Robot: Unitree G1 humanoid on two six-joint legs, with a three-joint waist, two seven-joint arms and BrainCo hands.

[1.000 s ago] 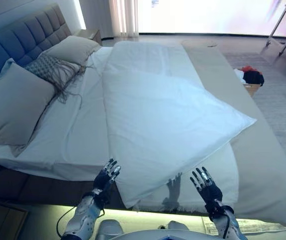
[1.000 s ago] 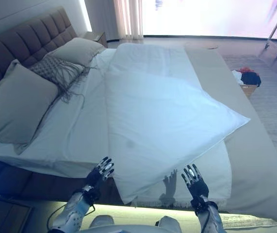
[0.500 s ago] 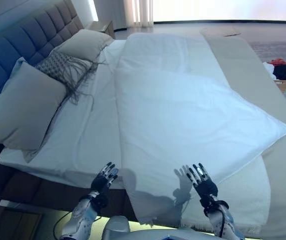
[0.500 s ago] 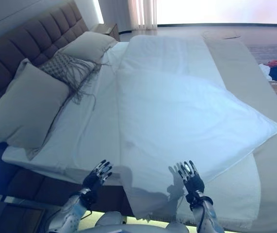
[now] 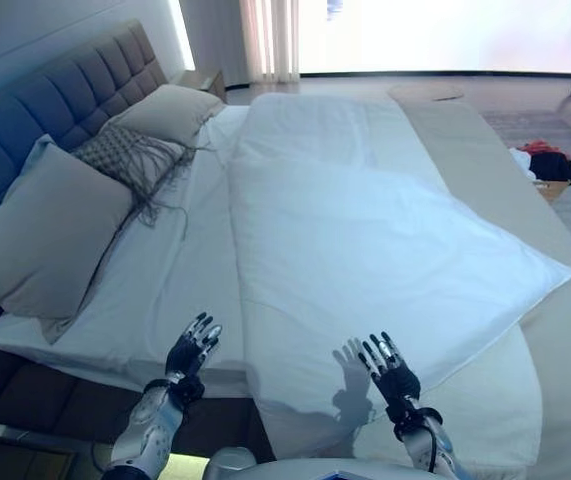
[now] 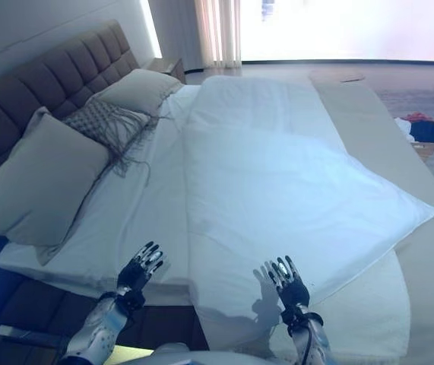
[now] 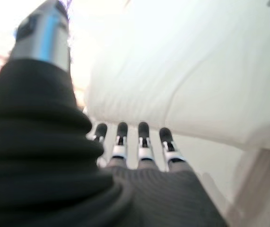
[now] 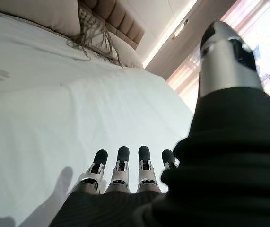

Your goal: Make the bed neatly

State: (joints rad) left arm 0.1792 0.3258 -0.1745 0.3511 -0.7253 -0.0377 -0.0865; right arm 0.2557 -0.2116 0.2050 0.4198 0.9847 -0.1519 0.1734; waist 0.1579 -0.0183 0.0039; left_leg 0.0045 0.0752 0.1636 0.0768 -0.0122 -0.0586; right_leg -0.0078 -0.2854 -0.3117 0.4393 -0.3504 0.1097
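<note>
A white duvet [image 5: 365, 250] lies skewed across the bed, one corner [image 5: 560, 272] jutting out to the right over a beige blanket [image 5: 485, 160]. Under it the white sheet [image 5: 180, 270] shows on the left half. My left hand [image 5: 191, 350] hovers open, fingers spread, above the near edge of the sheet. My right hand [image 5: 389, 371] is open too, just above the duvet's near edge. Neither hand holds cloth; the left hand's fingers [image 7: 120, 138] and the right hand's fingers [image 8: 121, 163] are straight.
Two grey pillows [image 5: 40, 235] [image 5: 165, 110] and a fringed patterned cushion [image 5: 130, 155] lean against the padded headboard [image 5: 55, 100] on the left. A basket of clothes [image 5: 545, 165] stands on the floor at the right. A nightstand [image 5: 203, 78] sits at the far corner.
The camera has shifted, so the bed sits a little differently in view. Both hands have moved forward over the bed's near edge and stay open.
</note>
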